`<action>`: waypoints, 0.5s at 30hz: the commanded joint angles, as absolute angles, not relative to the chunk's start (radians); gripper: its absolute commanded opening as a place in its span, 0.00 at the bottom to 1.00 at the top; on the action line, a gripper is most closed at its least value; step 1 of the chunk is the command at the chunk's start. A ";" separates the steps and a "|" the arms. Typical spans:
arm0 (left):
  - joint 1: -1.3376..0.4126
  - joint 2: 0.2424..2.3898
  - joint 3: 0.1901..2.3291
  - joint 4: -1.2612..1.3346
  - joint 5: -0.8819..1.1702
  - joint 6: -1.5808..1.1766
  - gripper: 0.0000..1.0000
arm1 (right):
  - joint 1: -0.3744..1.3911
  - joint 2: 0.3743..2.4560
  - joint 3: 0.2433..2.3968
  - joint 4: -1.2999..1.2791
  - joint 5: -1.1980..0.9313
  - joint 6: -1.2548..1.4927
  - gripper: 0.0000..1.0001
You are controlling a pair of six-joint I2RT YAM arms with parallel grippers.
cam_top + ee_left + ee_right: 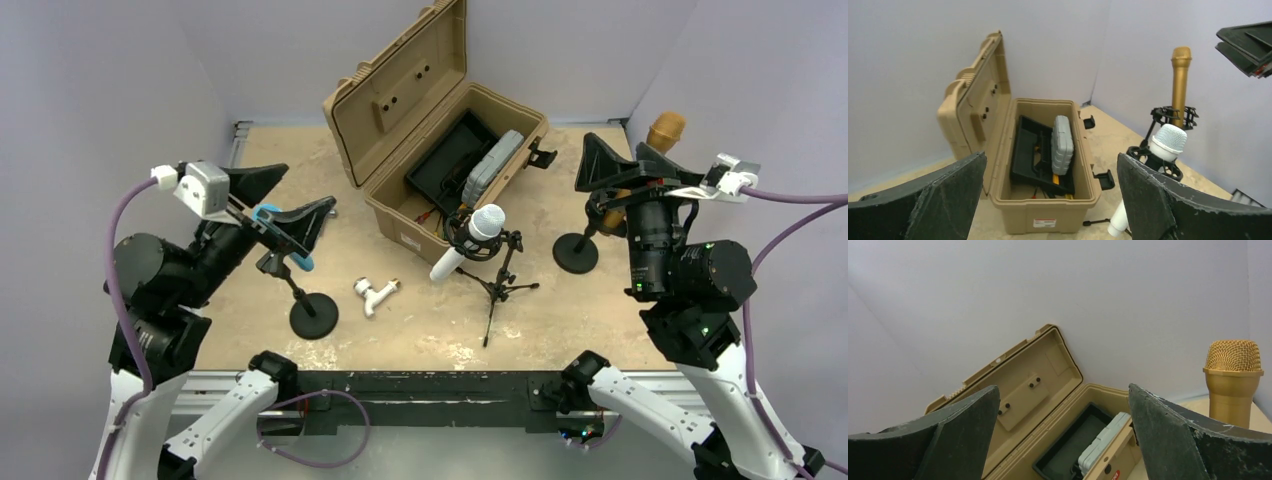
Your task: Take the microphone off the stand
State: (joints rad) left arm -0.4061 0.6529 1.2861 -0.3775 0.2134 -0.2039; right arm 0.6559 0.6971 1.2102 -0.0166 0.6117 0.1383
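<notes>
Quick rundown of what we've got: the white microphone (487, 222) sits in its black shock mount (1140, 151) on the little tripod stand (497, 290), just off the near right corner of the open tan case (400, 215). It's tilted, with the mesh head up toward the case and the tail pointing down and away from it, and neither arm touches it. Our left gripper (308, 186) hangs to the left of the case, a bit nearer the arm bases than its front wall, fingers spread wide with nothing between them. Our right gripper (622, 165) is off the case's right end, also spread wide and holding nothing. Clutter-wise, a blue-clip stand (314, 317) sits left of the case, right under the left gripper, so it's between that arm and the mic. A gold microphone (665, 130) on a round-base stand (576, 253) is right of the case, just beside the right gripper. A white pipe fitting (375, 293) lies on the table (580, 320) in front of the case, between the blue-clip stand's base and the tripod legs. Inside the case we can see 1 black tray (1025, 150) and 1 grey box (1063, 142) standing on edge, and the lid stands open along the case's far left side.
</notes>
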 commanded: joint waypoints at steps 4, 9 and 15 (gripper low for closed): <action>-0.400 0.757 1.343 -0.384 0.447 -0.299 0.99 | 0.659 0.664 1.218 -0.070 0.589 0.168 0.99; -0.423 0.860 1.375 -0.359 0.583 -0.388 0.99 | 0.659 0.657 1.187 -0.092 0.520 0.165 0.99; -0.657 0.960 1.413 -0.384 0.470 -0.353 0.99 | 0.659 0.647 1.124 -0.084 0.461 0.190 0.99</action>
State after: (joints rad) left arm -0.5251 0.9150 1.3598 -0.3851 0.4984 -0.3561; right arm 0.6559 0.6521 1.1614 -0.0822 0.5259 0.1665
